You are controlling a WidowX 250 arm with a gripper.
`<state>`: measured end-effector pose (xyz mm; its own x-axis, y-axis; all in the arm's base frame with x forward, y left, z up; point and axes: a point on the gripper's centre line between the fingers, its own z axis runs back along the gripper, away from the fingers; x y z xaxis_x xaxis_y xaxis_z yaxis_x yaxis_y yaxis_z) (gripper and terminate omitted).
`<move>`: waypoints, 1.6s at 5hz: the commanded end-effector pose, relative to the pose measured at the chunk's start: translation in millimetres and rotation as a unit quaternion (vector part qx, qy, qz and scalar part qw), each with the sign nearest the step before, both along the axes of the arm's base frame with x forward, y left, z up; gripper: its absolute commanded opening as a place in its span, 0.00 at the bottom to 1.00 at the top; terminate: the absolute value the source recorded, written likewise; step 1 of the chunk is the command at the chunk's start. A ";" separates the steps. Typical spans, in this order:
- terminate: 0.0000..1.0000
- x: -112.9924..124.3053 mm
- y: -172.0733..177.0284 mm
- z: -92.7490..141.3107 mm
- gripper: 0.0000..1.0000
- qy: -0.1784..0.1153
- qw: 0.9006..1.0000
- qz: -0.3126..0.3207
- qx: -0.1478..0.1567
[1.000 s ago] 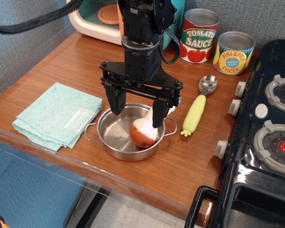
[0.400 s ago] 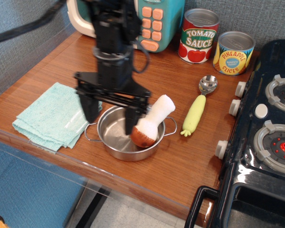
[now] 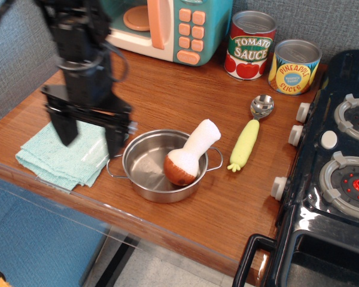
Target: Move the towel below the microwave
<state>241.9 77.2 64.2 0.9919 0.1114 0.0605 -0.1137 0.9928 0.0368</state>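
Note:
The light teal towel (image 3: 54, 156) lies folded near the table's front left edge, partly hidden by my arm. My gripper (image 3: 88, 137) hangs over it with both black fingers spread wide, open and empty; whether the tips touch the cloth I cannot tell. The microwave (image 3: 167, 27), teal with a cream front, peach handle and keypad, stands at the back of the table, well beyond the towel.
A steel pot (image 3: 157, 167) holding a toy mushroom (image 3: 189, 155) sits right of the towel. A yellow-handled spoon (image 3: 249, 134), a tomato sauce can (image 3: 251, 45) and a pineapple can (image 3: 294, 66) lie further right. A black toy stove (image 3: 332, 167) fills the right side.
My gripper has moved left from above the pot to above the towel, staying open. The microwave's front has come into view. Nothing else moved.

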 end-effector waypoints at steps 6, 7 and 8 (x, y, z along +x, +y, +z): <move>0.00 95.4 89.3 -39.2 1.00 -0.023 0.999 0.003 0.030; 0.00 125.4 99.0 -36.0 1.00 -0.061 0.998 0.000 0.019; 0.00 155.8 94.3 -35.7 1.00 -0.075 0.997 -0.023 0.012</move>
<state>393.0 172.7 15.5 0.9807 0.0854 0.1757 -0.0927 0.9951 0.0342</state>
